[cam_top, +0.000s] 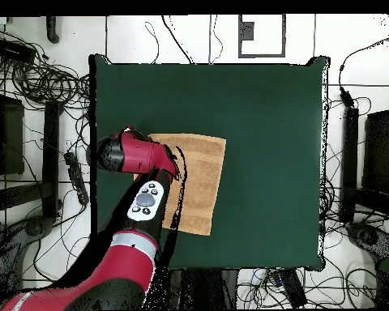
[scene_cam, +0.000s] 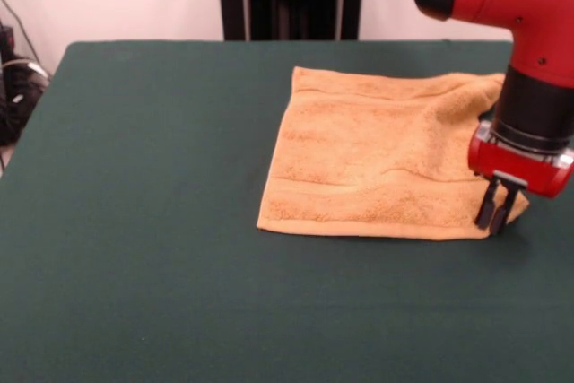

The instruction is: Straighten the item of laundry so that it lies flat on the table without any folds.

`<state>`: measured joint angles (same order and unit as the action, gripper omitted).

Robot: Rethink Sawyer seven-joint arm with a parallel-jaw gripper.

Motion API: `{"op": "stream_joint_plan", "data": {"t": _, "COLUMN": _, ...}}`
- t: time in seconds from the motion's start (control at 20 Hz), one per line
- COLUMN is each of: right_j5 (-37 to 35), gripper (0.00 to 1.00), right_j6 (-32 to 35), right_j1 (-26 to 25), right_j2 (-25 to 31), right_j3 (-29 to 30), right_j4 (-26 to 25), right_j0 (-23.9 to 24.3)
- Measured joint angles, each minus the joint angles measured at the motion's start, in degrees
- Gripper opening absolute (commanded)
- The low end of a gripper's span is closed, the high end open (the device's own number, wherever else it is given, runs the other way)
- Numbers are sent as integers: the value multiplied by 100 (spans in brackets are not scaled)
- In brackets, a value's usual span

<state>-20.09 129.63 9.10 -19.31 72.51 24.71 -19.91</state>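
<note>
Where jaws pinch, towel (scene_cam: 377, 159) drapes table (scene_cam: 134, 221).

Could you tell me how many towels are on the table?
1: an orange-tan towel on the green table, its near corner under the gripper. Nothing suggests another hidden beneath the arm.
</note>
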Motion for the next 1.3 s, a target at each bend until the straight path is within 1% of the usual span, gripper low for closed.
{"op": "stream_joint_plan", "data": {"t": 0.6, "right_j5": -1, "gripper": 0, "right_j6": 0, "right_j1": -1, "right_j2": -1, "right_j3": -7, "right_j4": -1, "right_j0": -4}}
{"op": "stream_joint_plan", "data": {"t": 0.85, "right_j5": -82, "gripper": 0, "right_j6": 0, "right_j1": -47, "right_j2": -17, "right_j3": -120, "right_j4": -2, "right_j0": -5}}
{"op": "stream_joint_plan", "data": {"t": 1.05, "right_j5": -401, "gripper": 0, "right_j6": 0, "right_j1": -156, "right_j2": -60, "right_j3": -400, "right_j4": -6, "right_j0": 15}}
{"op": "stream_joint_plan", "data": {"t": 1.3, "right_j5": -1167, "gripper": 0, "right_j6": 0, "right_j1": -389, "right_j2": -154, "right_j3": -1040, "right_j4": 1, "right_j0": 127}}
